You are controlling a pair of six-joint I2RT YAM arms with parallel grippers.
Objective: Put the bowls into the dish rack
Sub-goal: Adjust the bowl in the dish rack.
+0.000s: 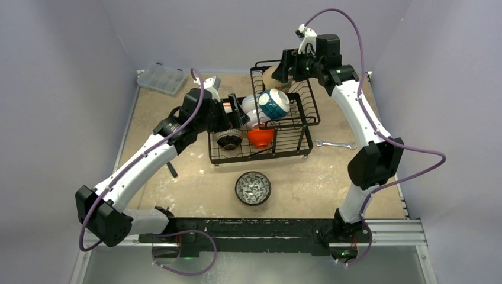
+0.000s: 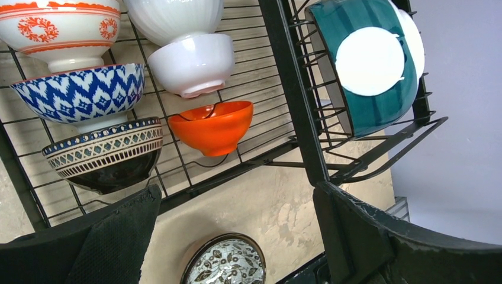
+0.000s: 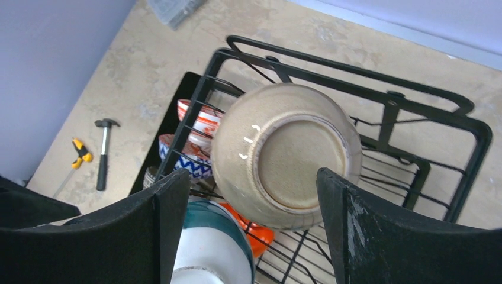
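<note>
Where the left claw [image 2: 237, 194] hangs: at 9 o'clock of the dish rack [image 1: 290, 137], jaws spread wide, nothing between them.
Right claw [image 3: 245, 180]: at the rack's 12 o'clock end, jaws apart, a gap showing beside the tan bowl [image 3: 284, 154].
Tan bowl: on edge in the raised basket.
Teal bowl [image 2: 370, 65]: in the basket, at 6 o'clock of the tan bowl.
Low tier: red floral bowl [image 2: 59, 29], blue-patterned bowl [image 2: 80, 92], white bowl [image 2: 192, 62], orange bowl [image 2: 213, 127].
Loose bowl [image 1: 253, 188]: upright on the bench [image 1: 177, 183], at 6 o'clock of the rack.
</note>
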